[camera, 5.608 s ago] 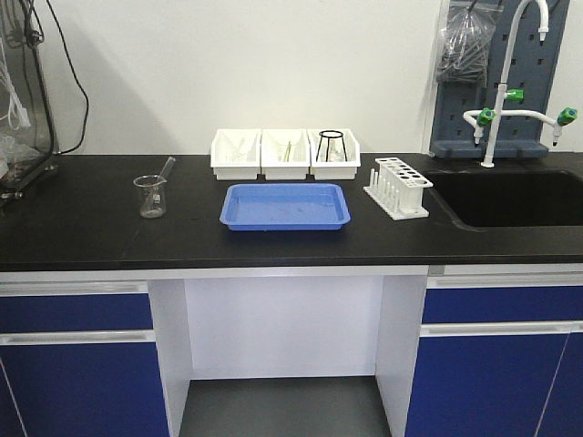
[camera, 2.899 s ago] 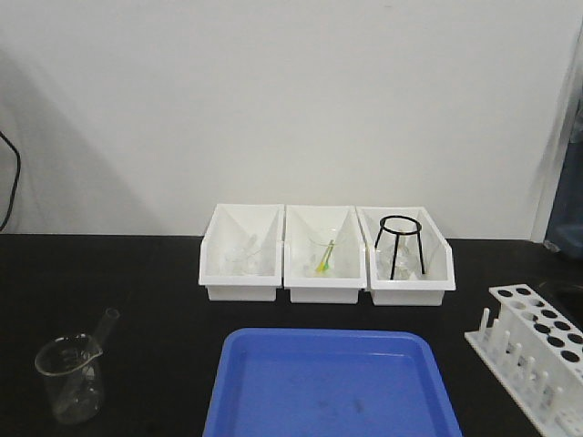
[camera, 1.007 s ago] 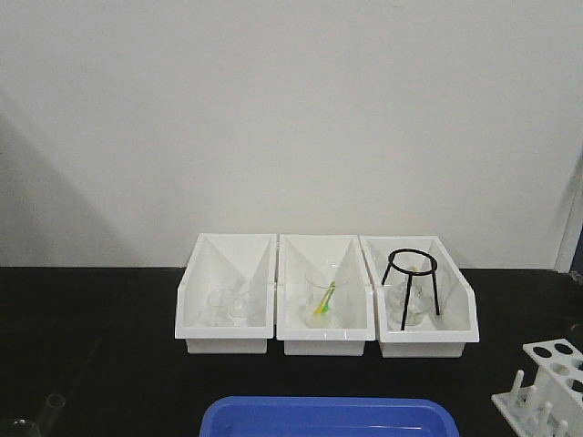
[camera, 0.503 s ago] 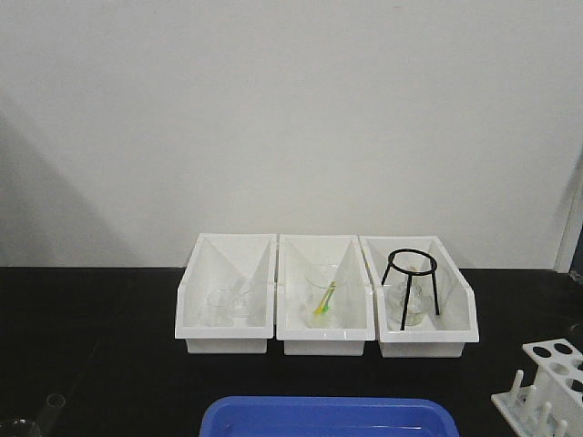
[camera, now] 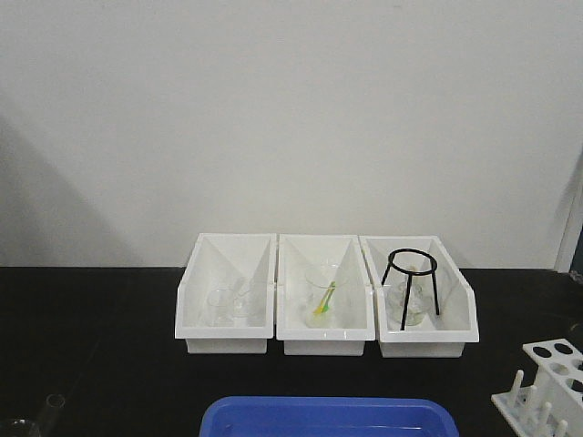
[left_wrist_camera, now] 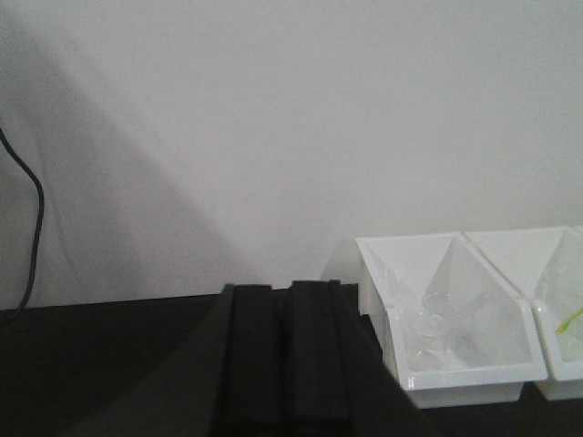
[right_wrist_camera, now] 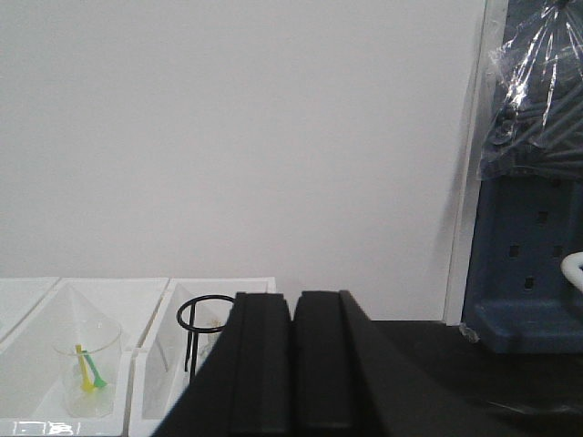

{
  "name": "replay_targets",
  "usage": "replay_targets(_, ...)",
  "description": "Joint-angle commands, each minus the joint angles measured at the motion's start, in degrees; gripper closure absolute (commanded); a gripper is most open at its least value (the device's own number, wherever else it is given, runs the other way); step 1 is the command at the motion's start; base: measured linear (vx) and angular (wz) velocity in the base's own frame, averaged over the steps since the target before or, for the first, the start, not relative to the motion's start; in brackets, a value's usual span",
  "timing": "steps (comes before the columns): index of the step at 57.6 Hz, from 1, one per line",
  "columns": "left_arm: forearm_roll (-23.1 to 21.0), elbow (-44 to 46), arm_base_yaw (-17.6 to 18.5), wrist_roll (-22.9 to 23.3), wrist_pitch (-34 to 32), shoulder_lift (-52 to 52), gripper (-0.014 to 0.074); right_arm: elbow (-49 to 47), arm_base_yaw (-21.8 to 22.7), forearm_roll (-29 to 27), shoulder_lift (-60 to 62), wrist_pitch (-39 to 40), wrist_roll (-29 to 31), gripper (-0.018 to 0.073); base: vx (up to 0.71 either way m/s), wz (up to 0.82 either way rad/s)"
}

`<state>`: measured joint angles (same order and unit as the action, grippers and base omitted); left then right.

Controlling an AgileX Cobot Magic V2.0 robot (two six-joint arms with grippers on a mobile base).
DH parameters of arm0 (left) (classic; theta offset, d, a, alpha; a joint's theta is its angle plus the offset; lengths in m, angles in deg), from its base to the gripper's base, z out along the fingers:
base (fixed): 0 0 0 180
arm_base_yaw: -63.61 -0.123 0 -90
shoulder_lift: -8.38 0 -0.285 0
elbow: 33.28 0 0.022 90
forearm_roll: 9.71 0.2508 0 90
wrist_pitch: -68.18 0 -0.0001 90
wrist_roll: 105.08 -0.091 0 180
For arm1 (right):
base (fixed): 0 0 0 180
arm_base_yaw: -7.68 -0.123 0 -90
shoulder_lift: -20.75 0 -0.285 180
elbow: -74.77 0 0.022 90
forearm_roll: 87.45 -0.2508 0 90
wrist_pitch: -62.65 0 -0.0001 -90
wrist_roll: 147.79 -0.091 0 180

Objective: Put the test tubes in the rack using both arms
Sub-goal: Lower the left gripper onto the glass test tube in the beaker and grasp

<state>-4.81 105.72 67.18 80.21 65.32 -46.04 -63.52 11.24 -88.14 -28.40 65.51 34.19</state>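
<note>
Lower left: slim clear glass test tube (camera: 55, 401), nearest left hand (left_wrist_camera: 283, 289). Lower right: small white plastic rack (camera: 545, 366), nearest right hand (right_wrist_camera: 293, 299). Both hands pressed together, empty.

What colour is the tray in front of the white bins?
The tray is blue, best seen in the front-facing view.

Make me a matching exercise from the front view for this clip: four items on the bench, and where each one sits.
Items:
1. black wire tripod
2. yellow-green stick
3. blue tray
4. rack

Places:
A. lower right corner of the view, partly cut off
B. inside the right white bin
C. bottom edge, in front of the bins
D. inside the middle white bin

Pairs: 1-B, 2-D, 3-C, 4-A
</note>
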Motion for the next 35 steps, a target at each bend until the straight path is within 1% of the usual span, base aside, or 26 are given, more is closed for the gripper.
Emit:
replay_targets(1,2.98,2.22,0.39,-0.25,-4.66,0.19,0.0553,-2.11,-0.04,0.32,0.19,4.49,0.05,0.0518,0.0,0.0)
replay_targets(6,4.58,2.22,0.39,-0.25,-4.39,0.19,0.0482,-2.11,-0.04,0.32,0.19,4.49,0.05,0.0463,0.0,0.0)
replay_targets(9,5.28,2.22,0.39,-0.3,-3.47,0.19,0.0431,-2.11,-0.04,0.32,0.19,4.32,0.05,0.0414,0.0,0.0)
replay_targets(14,6.83,2.22,0.39,-0.3,-1.59,0.19,0.0322,-2.11,-0.04,0.32,0.19,3.58,0.05,0.0304,0.0,0.0)
replay_targets(18,8.19,2.22,0.39,-0.38,-0.24,0.19,0.0234,-2.11,-0.04,0.32,0.19,3.29,0.05,0.0199,0.0,0.0)
replay_targets(22,9.77,2.22,0.39,-1.36,0.07,0.19,0.0155,-2.11,-0.04,0.32,0.19,3.29,0.05,0.0103,0.0,0.0)
replay_targets(25,11.24,2.22,0.39,-2.68,0.07,0.19,0.0105,-2.11,-0.04,0.32,0.19,3.29,0.05,0.0049,0.0,0.0)
replay_targets(29,12.14,2.17,0.39,-4.27,0.34,0.19,0.0074,-2.11,-0.04,0.32,0.19,3.29,0.05,-0.0003,0.0,0.0)
replay_targets(35,12.02,2.17,0.45,-4.59,2.29,-1.01,0.0069,-2.11,-0.04,0.32,0.19,3.48,0.05,-0.0035,0.0,0.0)
